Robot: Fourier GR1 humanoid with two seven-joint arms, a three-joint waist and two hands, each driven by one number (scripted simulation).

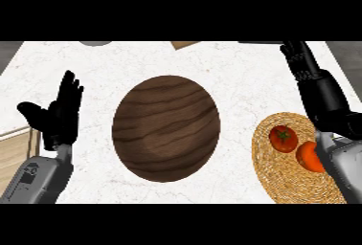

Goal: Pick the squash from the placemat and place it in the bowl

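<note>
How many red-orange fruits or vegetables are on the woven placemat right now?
2. One lies near the upper-left edge of the placemat; the other sits just right of and below it, partly covered by the right forearm, which could hide more.

The counter (233,67) is white marble with faint veining and fills most of the frame. At the top edge, upper left, 1 grey rounded object (95,43) is cut off by the frame. At top centre, 1 tan object (182,45) is likewise cut off. A light wood surface (17,153) adjoins the counter at lower left. Grey floor (346,52) shows in the upper right corner.
</note>
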